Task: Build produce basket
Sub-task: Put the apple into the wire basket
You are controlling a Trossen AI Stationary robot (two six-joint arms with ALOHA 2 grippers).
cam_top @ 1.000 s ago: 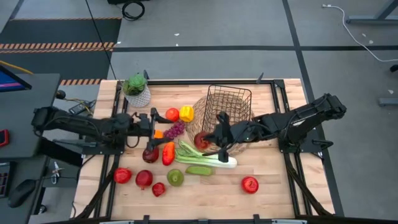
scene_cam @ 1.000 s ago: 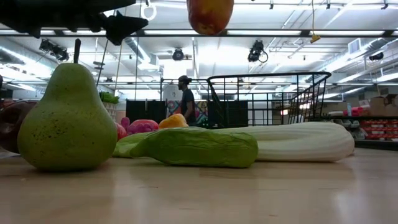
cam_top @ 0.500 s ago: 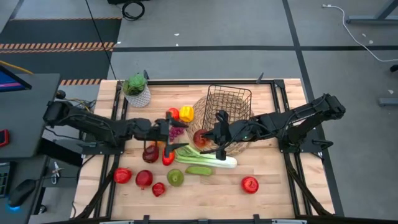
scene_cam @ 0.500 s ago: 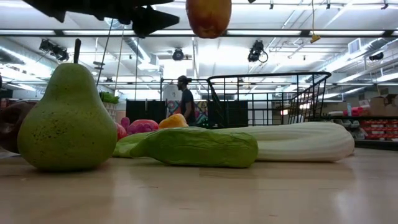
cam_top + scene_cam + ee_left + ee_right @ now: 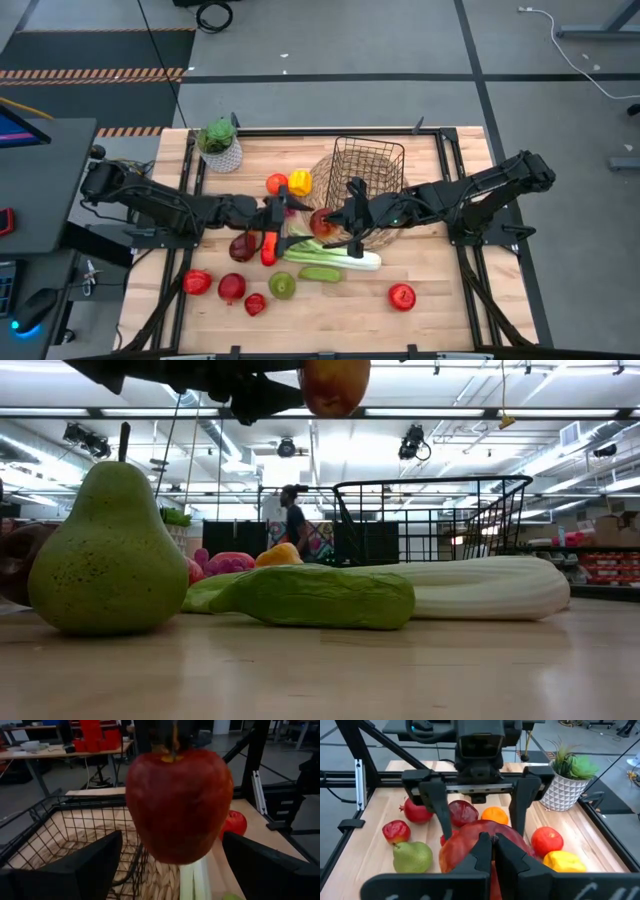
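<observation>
Left gripper (image 5: 290, 217), advanced, agape around apple (image 5: 322, 222) pinched by right gripper (image 5: 340, 222).

Overhead looks down at a slant; low sits level behind the pear (image 5: 107, 555); wrists face each other, sharing the apple (image 5: 178, 805)

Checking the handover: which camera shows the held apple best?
The left wrist view: the apple fills it, hanging by its stem between open fingers. Right wrist view shows only its top behind closed fingers; low view clips it; high view shows a speck.
</observation>
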